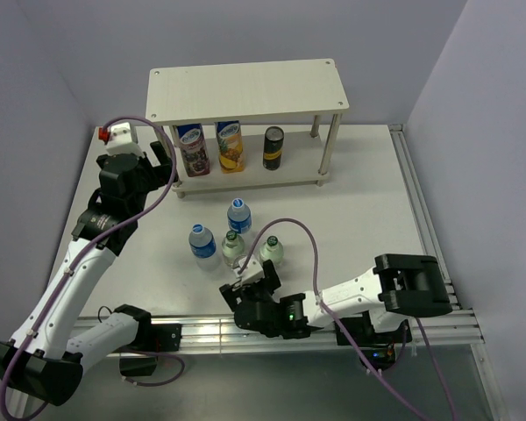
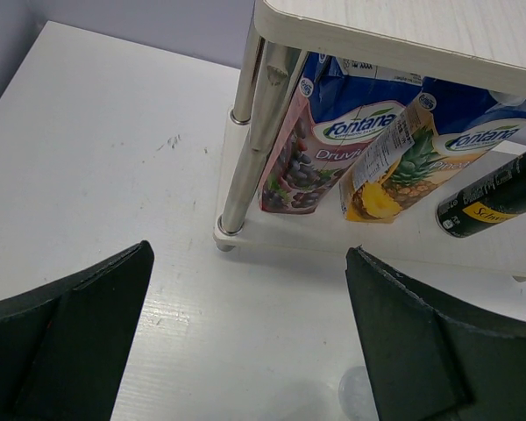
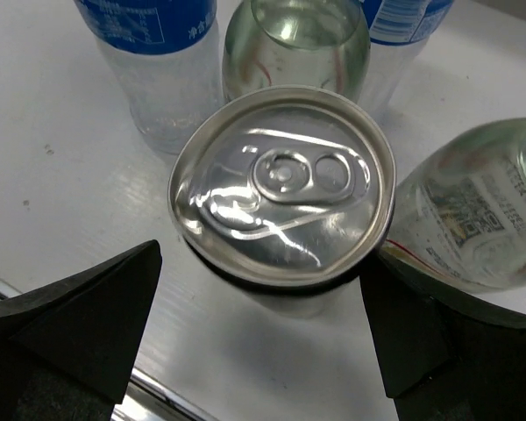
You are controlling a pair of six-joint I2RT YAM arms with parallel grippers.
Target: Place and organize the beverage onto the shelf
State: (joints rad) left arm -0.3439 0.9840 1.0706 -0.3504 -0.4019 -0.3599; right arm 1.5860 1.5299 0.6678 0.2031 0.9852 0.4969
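Jaws of the left gripper [image 2: 248, 254] are held spread with nothing between them, near the left posts of the shelf [image 1: 245, 88], on whose lower board two printed cartons [image 1: 194, 149] and one dark can [image 1: 273, 147] are stood upright. On the table [image 1: 368, 202] in front, two plastic bottles [image 1: 238, 215] and two glass bottles [image 1: 271, 252] are grouped upright. Jaws of the right gripper [image 3: 261, 259] are spread to either side of a second can [image 3: 280, 184], stood just beside the glass bottles, with a gap seen at the left finger.
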